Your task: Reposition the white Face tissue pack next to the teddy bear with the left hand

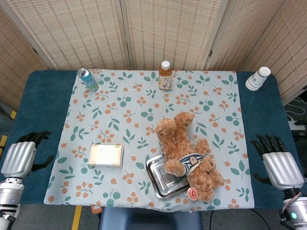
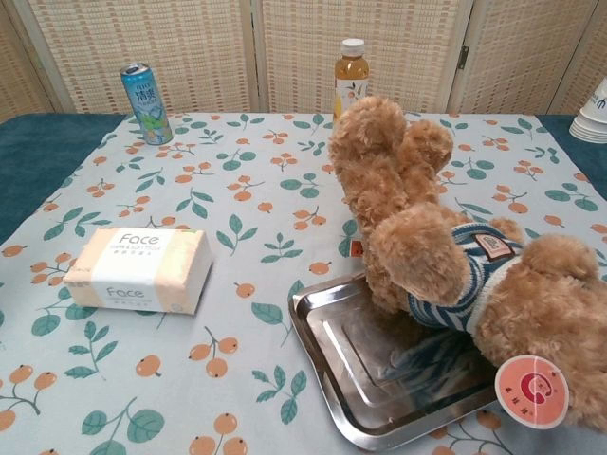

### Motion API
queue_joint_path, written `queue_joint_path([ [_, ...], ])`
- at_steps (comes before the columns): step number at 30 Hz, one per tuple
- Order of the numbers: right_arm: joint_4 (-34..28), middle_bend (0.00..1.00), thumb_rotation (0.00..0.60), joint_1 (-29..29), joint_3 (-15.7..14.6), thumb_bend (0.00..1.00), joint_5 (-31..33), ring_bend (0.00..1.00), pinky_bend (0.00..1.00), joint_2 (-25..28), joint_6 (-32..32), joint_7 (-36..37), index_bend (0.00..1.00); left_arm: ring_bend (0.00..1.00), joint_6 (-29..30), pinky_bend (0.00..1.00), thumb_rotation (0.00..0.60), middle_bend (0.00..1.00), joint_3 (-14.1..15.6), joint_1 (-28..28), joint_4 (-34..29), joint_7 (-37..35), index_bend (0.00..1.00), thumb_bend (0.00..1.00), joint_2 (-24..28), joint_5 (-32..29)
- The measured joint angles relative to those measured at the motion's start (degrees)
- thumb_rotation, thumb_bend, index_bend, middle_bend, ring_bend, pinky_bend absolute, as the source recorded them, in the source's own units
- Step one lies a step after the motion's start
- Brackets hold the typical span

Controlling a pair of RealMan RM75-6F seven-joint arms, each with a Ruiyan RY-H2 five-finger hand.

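The white Face tissue pack (image 1: 106, 155) (image 2: 139, 269) lies flat on the patterned cloth, left of centre near the front. The brown teddy bear (image 1: 187, 153) (image 2: 446, 246) in a striped shirt lies on its back to the right of the pack, partly on a metal tray (image 1: 165, 179) (image 2: 379, 365). My left hand (image 1: 21, 155) hovers over the table's left edge, well left of the pack, holding nothing, with dark fingers slightly curled. At the right edge my right hand (image 1: 278, 163) is empty with fingers spread. Neither hand appears in the chest view.
A blue drink can (image 1: 88, 79) (image 2: 146, 102) stands at the back left, a tea bottle (image 1: 165, 75) (image 2: 351, 78) at the back centre. Stacked white paper cups (image 1: 258, 78) (image 2: 596, 114) sit at the back right on the dark blue table (image 1: 43, 105).
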Motion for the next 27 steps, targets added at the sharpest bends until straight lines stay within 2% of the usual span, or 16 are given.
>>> queue_joint_path([
  [6, -0.32, 0.05, 0.6, 0.0, -0.1, 0.12, -0.36, 0.0, 0.0, 0.45, -0.34, 0.81, 0.15, 0.19, 0.14, 0.23, 0.6, 0.3, 0.36, 0.22, -0.15, 0.53, 0.25, 0.27, 0.02, 0.72],
  [11, -0.57, 0.05, 0.6, 0.2, 0.14, 0.12, 0.15, 0.0, 0.0, 0.56, -0.62, 1.33, 0.15, 0.19, -0.61, 0.25, 0.6, 0.3, 0.96, 0.17, -1.08, 0.88, 0.18, 0.27, -0.23, 1.59],
  [17, 0.49, 0.04, 0.6, 1.0, 1.13, 0.12, 2.47, 0.0, 0.0, -0.02, -1.15, 1.7, 0.15, 0.19, -1.76, 0.24, 0.6, 0.3, 0.02, -1.36, -1.14, 1.32, 0.24, 0.27, -0.91, 0.85],
  [27, 0.33, 0.04, 0.6, 1.6, 1.26, 0.12, 1.97, 0.0, 0.0, 0.12, -1.95, 2.32, 0.15, 0.19, -3.43, 0.24, 0.6, 0.29, 0.61, -3.58, -4.36, 7.7, 0.24, 0.27, -3.4, 0.68],
])
